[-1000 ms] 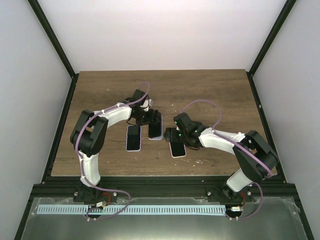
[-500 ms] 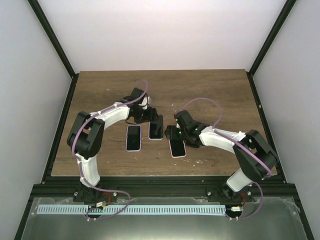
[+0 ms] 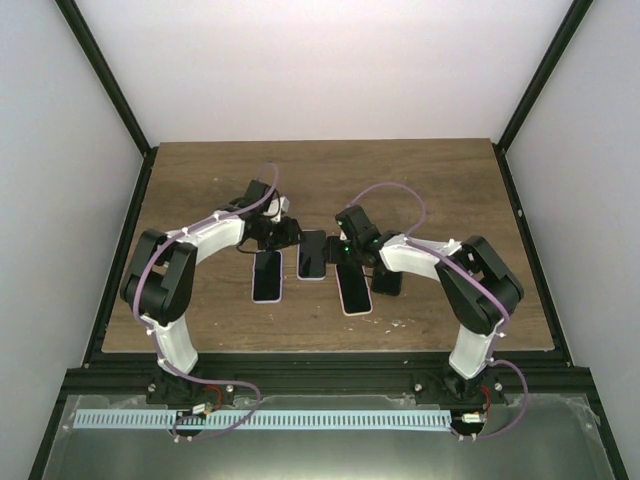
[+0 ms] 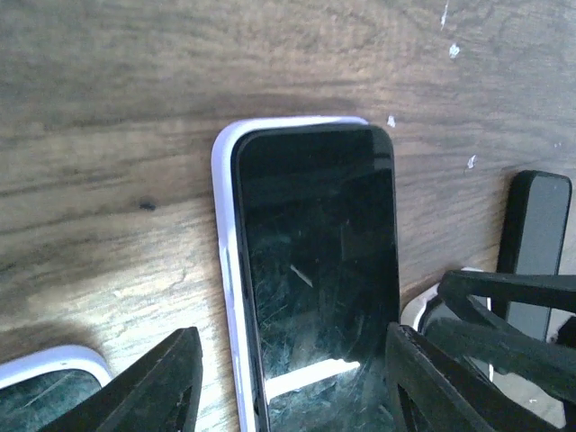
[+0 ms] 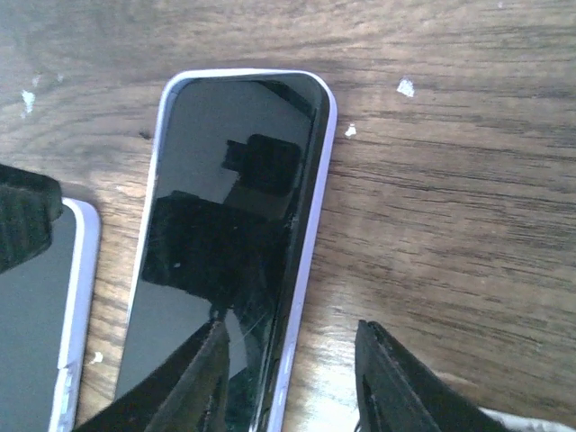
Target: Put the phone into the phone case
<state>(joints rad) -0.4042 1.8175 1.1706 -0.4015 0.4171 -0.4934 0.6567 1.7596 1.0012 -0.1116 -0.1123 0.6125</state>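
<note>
Both arms shifted toward the left, uncovering the middle phone (image 3: 312, 255). Left gripper (image 4: 292, 333) is wide, fingers either side of it. Right gripper (image 5: 292, 328) is narrower, empty. Phone lies raised on its pale case (image 4: 221, 207), not pressed in.

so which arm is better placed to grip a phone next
Left, likely: the left hand, open, straddles the black-screened phone on the pale lilac case, a finger each side. The right hand sits off-centre, one finger over the same lilac-cased phone.
</note>
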